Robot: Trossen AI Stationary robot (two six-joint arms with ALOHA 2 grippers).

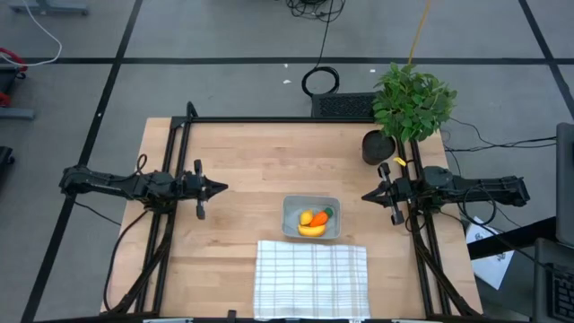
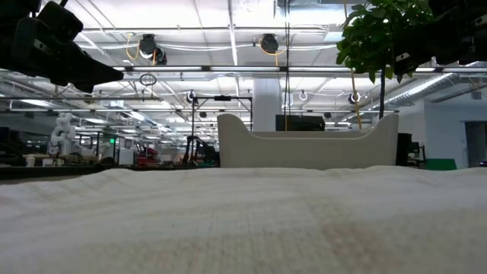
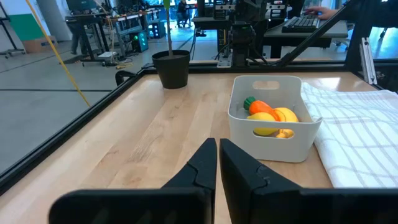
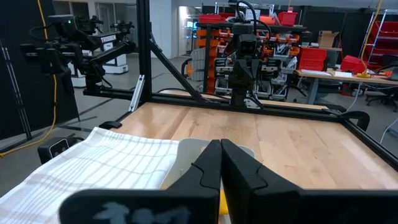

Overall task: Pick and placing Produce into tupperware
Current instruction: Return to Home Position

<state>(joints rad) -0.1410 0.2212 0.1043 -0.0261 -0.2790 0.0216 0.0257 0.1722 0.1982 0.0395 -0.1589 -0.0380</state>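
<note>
The tupperware (image 1: 311,218) is a pale rounded-square tub standing on the wooden table just beyond the checked cloth. Inside it lies the produce: a yellow banana (image 1: 311,230), an orange carrot (image 1: 319,217) with a green top, and a small yellow-orange piece (image 1: 306,217). The left wrist view shows the same tub (image 3: 273,124) with the pieces (image 3: 267,115) in it. My left gripper (image 1: 224,187) hovers shut above the table's left side, pointing toward the tub. My right gripper (image 1: 366,195) hovers shut at the right side, facing it. Neither touches anything.
A white checked cloth (image 1: 311,278) lies spread at the near edge, touching the tub's near side. A potted leafy plant (image 1: 411,101) stands at the far right corner, its black pot (image 1: 378,147) close to my right arm. Bare wood lies left of and beyond the tub.
</note>
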